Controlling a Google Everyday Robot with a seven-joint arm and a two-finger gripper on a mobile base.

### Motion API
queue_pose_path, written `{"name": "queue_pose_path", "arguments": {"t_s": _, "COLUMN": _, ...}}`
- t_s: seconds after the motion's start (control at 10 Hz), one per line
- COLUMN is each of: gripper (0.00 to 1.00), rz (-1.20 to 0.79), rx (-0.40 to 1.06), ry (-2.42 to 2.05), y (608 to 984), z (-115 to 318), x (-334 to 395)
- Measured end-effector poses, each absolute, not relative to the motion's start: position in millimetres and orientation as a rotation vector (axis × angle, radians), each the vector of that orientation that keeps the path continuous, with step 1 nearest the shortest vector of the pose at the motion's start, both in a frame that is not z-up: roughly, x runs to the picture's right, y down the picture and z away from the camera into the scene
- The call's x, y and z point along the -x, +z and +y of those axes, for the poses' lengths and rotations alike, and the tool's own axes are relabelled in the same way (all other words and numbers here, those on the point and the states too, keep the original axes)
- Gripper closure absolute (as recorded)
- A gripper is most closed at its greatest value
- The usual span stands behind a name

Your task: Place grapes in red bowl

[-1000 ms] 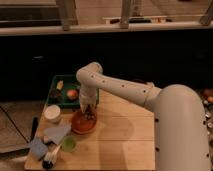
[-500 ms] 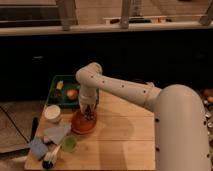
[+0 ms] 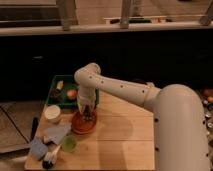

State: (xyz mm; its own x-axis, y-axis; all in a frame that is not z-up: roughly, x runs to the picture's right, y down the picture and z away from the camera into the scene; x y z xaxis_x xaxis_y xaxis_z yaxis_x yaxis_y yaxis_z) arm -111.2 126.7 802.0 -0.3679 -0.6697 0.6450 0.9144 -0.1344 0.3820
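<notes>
Hand [image 3: 87, 111] down over the red bowl [image 3: 74, 126] on the bench [image 3: 125, 145] | hand's moved slightly in the last second, arm creeping | grapes [image 3: 88, 117] dark beneath it, inside the bowl | clenched or released: cannot tell | looks like drop-off.

The round, shallow red bowl [image 3: 80, 127] stands on the pale wooden table [image 3: 120, 145]; the robot's two-finger gripper [image 3: 87, 110] hangs directly over it, with the small dark bunch of grapes [image 3: 89, 117] just beneath; a small white cup [image 3: 52, 114] stands left of the bowl, a small green cup [image 3: 69, 144] in front and leftward, a flat green tray [image 3: 59, 81] behind.
</notes>
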Motion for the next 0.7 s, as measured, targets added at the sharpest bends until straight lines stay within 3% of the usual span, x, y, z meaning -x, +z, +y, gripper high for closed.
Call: {"name": "queue_pose_path", "arguments": {"t_s": 0.7, "gripper": 0.2, "rz": -0.901, "rx": 0.368, "ry": -1.755, "y": 798.1, "z": 124.8, "x": 114.3}}
